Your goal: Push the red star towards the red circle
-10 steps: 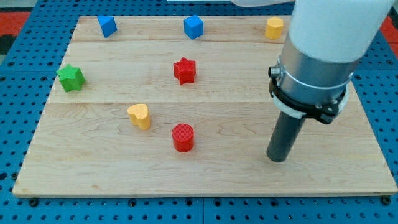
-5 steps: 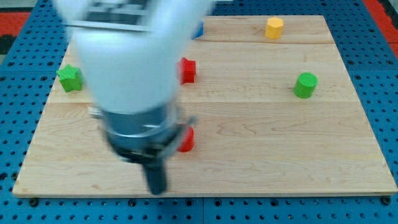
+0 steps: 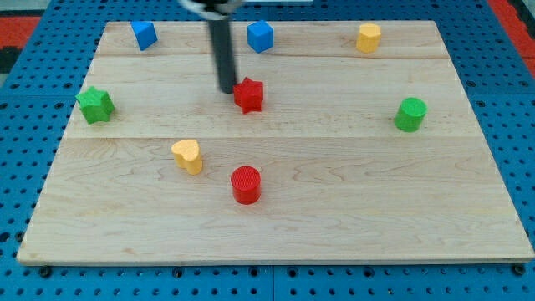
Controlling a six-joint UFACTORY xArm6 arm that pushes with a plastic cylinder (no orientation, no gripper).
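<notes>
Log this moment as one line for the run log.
my tip: touching red star, upper-left side | red circle: below star, apart | push: not yet visible

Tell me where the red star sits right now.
The red star sits in the board's upper middle, directly above the red circle, with my tip just off its left edge.

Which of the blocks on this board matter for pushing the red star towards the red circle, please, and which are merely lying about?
Part of the job:
red star
red circle
my tip, just at the star's upper left

Lying about:
yellow heart
green star
green cylinder
two blue blocks
yellow block
</notes>
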